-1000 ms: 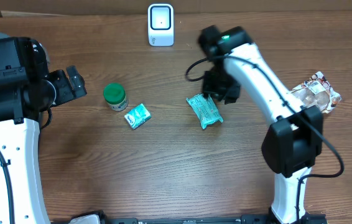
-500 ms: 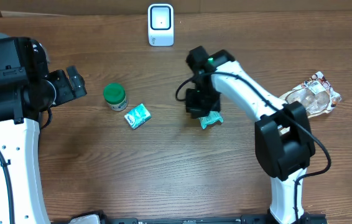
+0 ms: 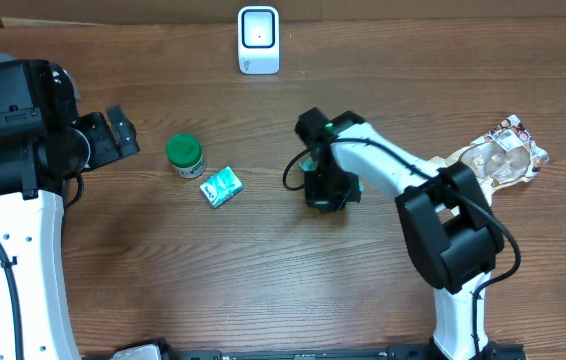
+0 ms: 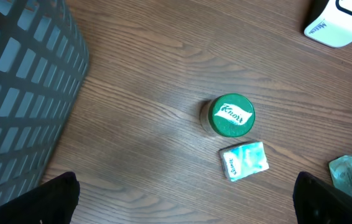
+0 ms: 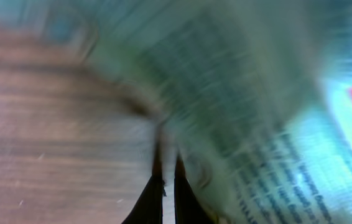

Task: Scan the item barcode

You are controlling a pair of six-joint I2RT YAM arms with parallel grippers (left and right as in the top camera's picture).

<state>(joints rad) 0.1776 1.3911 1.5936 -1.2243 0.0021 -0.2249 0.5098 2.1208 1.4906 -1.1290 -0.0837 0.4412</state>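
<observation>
Wood-grain bench (image 3: 263, 280), two arms. Right fingers (image 5: 153, 200) are clenched tight, tips down at the bench surface. Teal packet (image 5: 257, 112) fills the right wrist view, pressed right up against them. Looks like they're pinching its edge, but that view is too blurred to be sure. From overhead the packet sits almost fully under those fingers, with only teal bits showing, at the upper left and on the side toward the crinkly clear wrapper (image 3: 503, 155), which is well apart. On the other side, small teal pack (image 3: 221, 186) and green-lidded jar (image 3: 184, 153) lie just beside each other, between the two sets of fingers. White scanner (image 3: 258, 40) stands at the far bench edge, well apart from the right fingers. Left fingers (image 4: 61, 196) are spread wide, grasping nothing, above bare wood; jar and pack lie ahead of them, grey mesh basket (image 4: 20, 93) off to one side.
</observation>
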